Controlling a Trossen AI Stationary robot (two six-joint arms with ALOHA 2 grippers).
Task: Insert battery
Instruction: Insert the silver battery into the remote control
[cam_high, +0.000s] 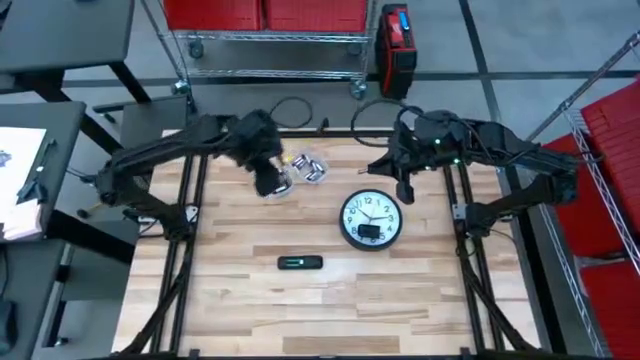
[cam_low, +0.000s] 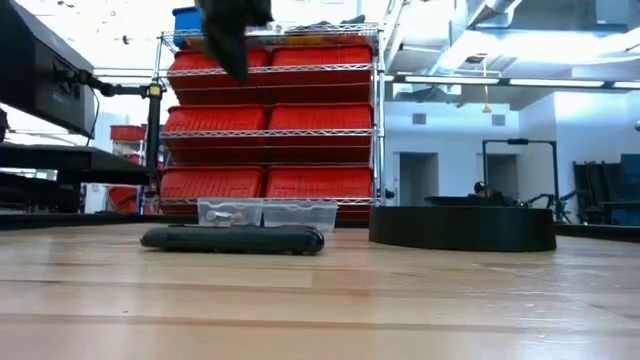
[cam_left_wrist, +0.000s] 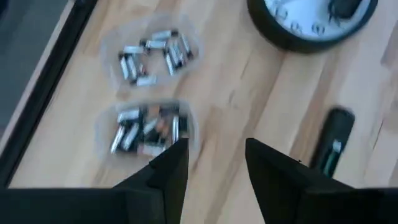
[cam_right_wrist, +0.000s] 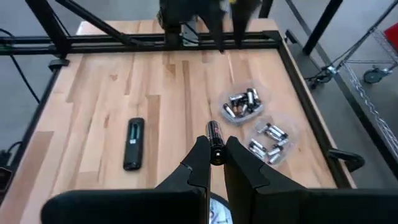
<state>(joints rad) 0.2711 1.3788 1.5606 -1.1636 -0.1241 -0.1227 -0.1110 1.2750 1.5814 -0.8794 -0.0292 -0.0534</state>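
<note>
A workshop — wire shelving (cam_low: 270, 110) stacked with red bins (cam_low: 320, 120).

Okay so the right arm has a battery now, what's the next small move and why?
Probably lower the right gripper, shut on the battery, toward the black device on the table, aiming at its open battery slot. The left gripper hangs open over the battery trays.

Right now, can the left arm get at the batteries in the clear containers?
Probably yes. The left gripper hangs open just above the nearer container of batteries, and nothing lies between them. The right gripper, holding a battery, is off by the clock.
</note>
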